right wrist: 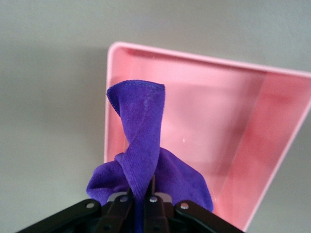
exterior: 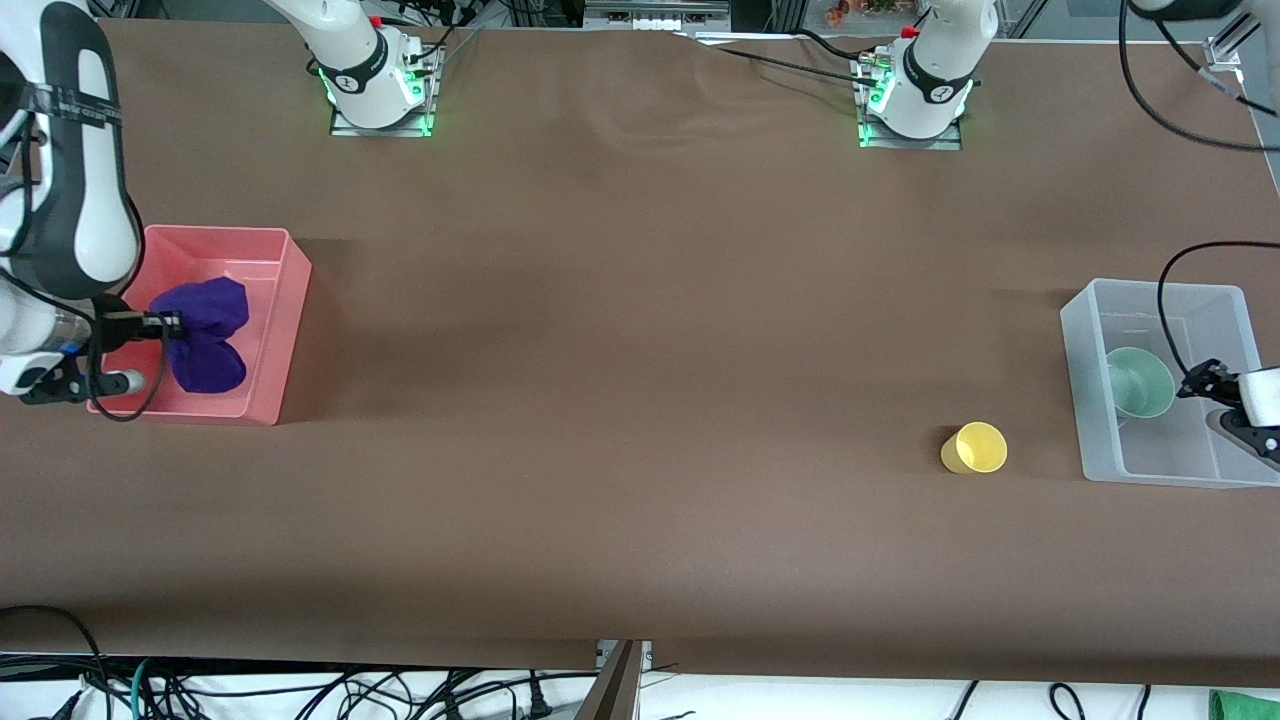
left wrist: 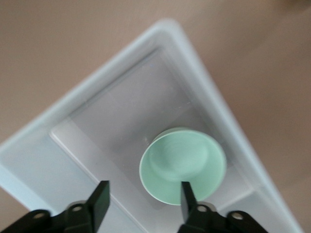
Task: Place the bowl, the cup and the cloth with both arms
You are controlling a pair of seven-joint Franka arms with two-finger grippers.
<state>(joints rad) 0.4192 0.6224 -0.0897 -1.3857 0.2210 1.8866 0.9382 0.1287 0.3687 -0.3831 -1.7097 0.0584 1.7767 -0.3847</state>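
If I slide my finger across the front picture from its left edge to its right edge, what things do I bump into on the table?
pink bin with the purple cloth in it, held by the right gripper → yellow cup → clear bin with the green bowl inside → left gripper, open over it.

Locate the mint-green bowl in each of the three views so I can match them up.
Front view: the bowl sits in the clear bin at the left arm's end of the table, beside the left gripper.
Left wrist view: the bowl lies in the bin, below the open fingers.
Right wrist view: not in it; only the purple cloth and pink bin.
Shared landmark: the clear bin.
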